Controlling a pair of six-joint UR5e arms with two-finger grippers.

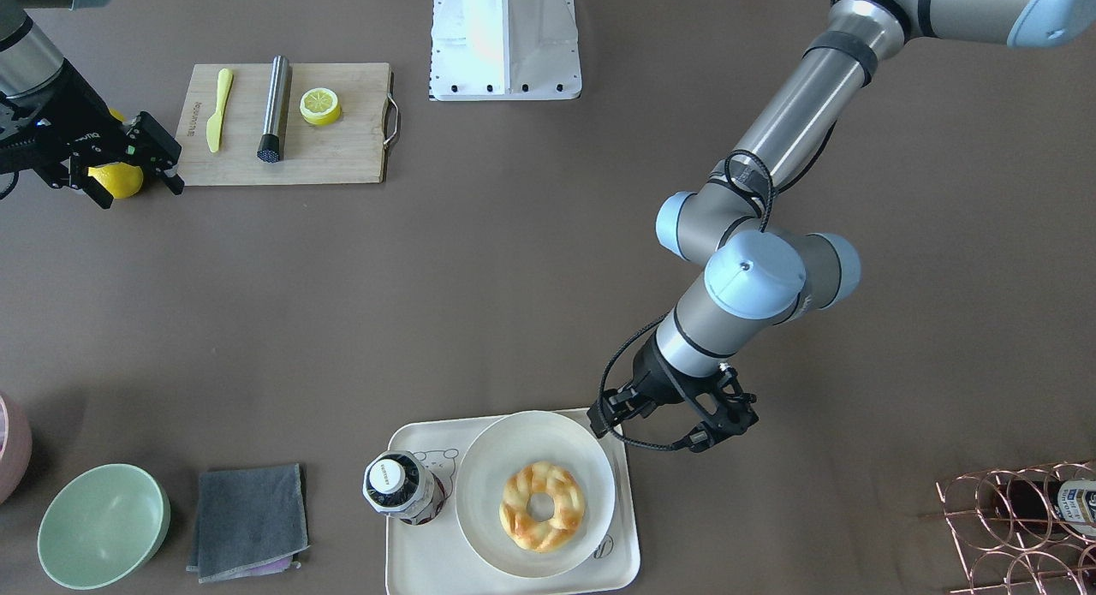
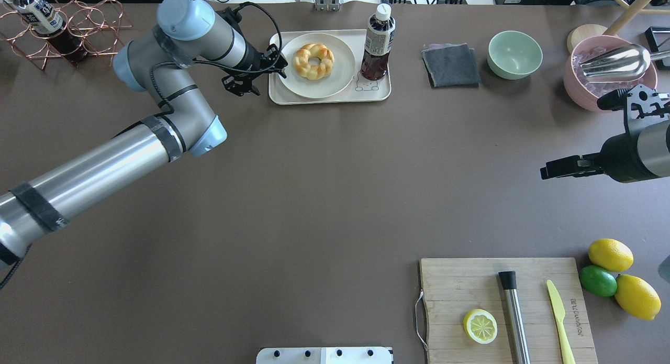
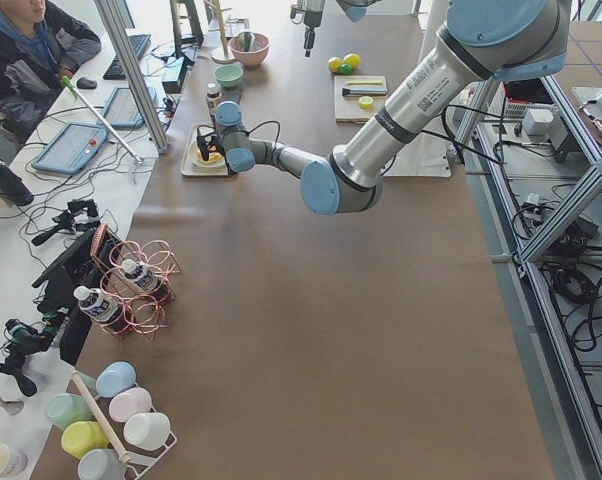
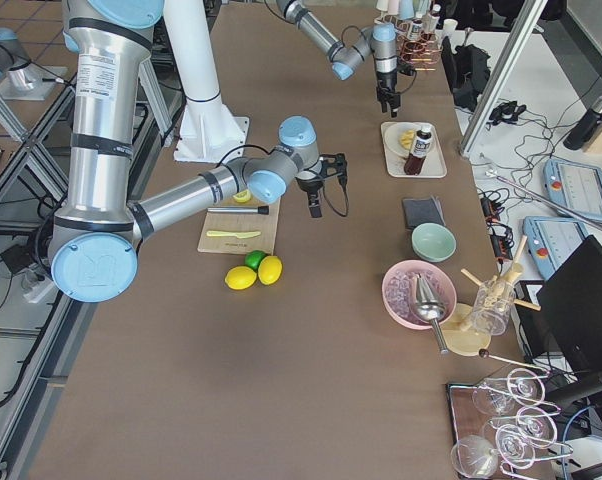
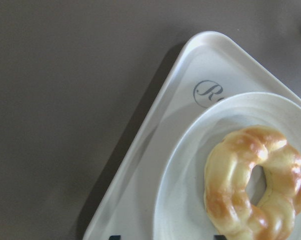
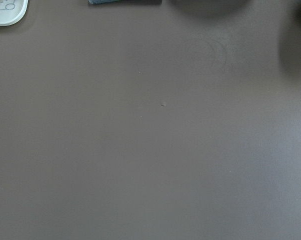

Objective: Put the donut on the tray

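The donut point(image 2: 313, 61), a golden braided ring, lies on a round white plate point(image 2: 340, 76). The plate sits on the cream tray point(image 2: 377, 93) at the table's far side. The donut also shows in the front view point(image 1: 541, 505) and the left wrist view point(image 5: 254, 183), where the tray point(image 5: 190, 65) shows its grey script. My left gripper point(image 2: 259, 73) is open and empty. It hovers just off the tray's left corner, beside the plate. My right gripper point(image 1: 137, 191) is open and empty, far off near the lemons.
A dark drink bottle point(image 2: 378, 42) stands on the tray right of the plate. A grey cloth point(image 2: 451, 64), green bowl point(image 2: 514, 54) and pink bowl point(image 2: 610, 84) line the far edge. A wire rack point(image 2: 78, 23) is far left. A cutting board point(image 2: 455, 290) is near right.
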